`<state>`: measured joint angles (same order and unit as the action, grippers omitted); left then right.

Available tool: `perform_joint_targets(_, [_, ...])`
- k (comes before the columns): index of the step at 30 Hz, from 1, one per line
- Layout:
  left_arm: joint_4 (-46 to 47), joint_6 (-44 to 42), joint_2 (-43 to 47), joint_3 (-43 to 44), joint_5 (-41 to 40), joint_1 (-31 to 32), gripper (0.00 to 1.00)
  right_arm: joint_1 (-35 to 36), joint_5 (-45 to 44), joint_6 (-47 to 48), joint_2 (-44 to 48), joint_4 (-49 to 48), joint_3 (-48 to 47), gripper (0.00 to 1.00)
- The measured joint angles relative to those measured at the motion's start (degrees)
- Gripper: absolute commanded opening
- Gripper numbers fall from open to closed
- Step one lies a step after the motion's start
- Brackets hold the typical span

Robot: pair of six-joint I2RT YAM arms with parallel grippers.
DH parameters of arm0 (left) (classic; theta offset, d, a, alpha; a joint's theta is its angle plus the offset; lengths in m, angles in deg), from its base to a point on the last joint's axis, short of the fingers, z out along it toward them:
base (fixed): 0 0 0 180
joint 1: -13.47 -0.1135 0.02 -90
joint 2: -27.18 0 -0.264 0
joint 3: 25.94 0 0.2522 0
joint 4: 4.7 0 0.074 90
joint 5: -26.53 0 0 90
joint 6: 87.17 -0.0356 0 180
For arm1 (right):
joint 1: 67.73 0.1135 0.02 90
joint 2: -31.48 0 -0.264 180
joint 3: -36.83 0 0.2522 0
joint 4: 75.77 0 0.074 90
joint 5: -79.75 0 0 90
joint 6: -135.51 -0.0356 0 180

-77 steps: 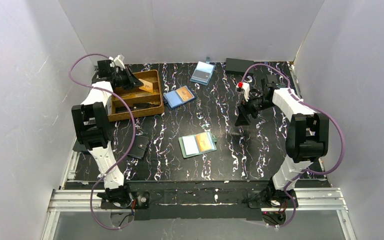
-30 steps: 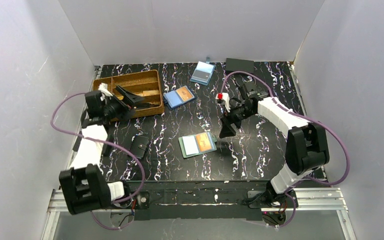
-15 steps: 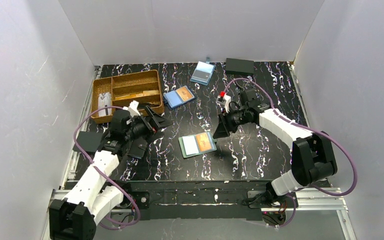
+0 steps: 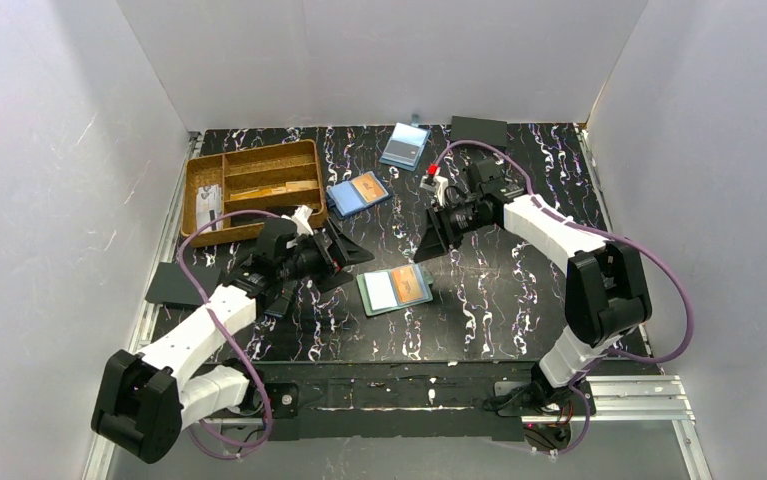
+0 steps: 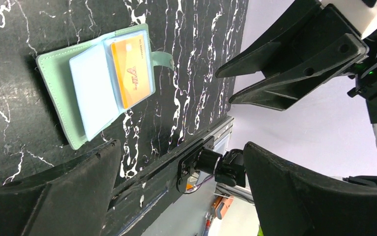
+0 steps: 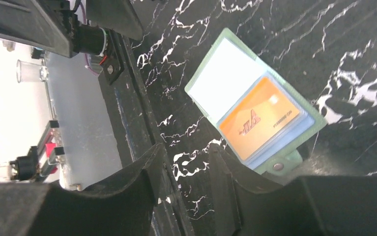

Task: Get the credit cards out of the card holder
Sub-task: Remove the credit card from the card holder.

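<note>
Two grippers: I read both as empty, neither touching the card holder (image 5: 56, 78).
Left gripper (image 5: 179, 147): fingers wide apart, nothing between them; it hovers low, just left of the holder.
Right gripper (image 6: 186, 150): fingers parted by a narrow gap in its own wrist view. The left wrist view shows it side-on, also parted. It hangs above the table (image 4: 519, 290), just behind the holder.
Card holder: lies open and flat near the front centre of the table, close to both grippers, teal-green cover facing down.
Orange card (image 6: 260, 118): still in its clear pocket on one half of the holder; the print is too small for me to read.
Pale blue panel (image 6: 225, 78): fills the other half; I cannot tell whether it is a card or an empty pocket.
Strap tab (image 6: 279, 164): sticks out past the edge beside the orange card, partly cut off by the right finger.
Small dark wallet (image 4: 277, 300): mostly hidden under the left arm.
Wooden tray (image 4: 194, 200): back left; contents too small to make out.
Blue holder (image 4: 357, 193): beside the tray, showing its own orange card.
Pale-blue holder (image 4: 404, 147): near the back edge.
</note>
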<state>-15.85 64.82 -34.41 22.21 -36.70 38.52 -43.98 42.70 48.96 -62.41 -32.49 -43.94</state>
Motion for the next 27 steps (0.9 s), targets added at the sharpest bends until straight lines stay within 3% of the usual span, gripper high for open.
perform_joint_targets(8, [2.97,-0.17,-3.15,1.01,-0.79,2.38,0.98,0.39,0.04,13.14,-0.96,8.74,-5.35,0.50])
perform_joint_targets(16, [12.72,1.20,-14.01,0.96,2.05,4.13,0.96,-1.95,-3.65,25.42,-0.57,17.81,-4.50,0.51])
perform_joint_targets(22, [16.83,0.22,-19.21,1.07,3.26,6.88,0.82,-7.17,-6.36,25.92,0.31,20.90,-6.56,0.51])
perform_joint_targets(27, [19.32,-0.70,-20.87,2.64,3.15,9.64,0.79,-6.91,-6.51,16.22,6.21,12.20,-0.33,0.51])
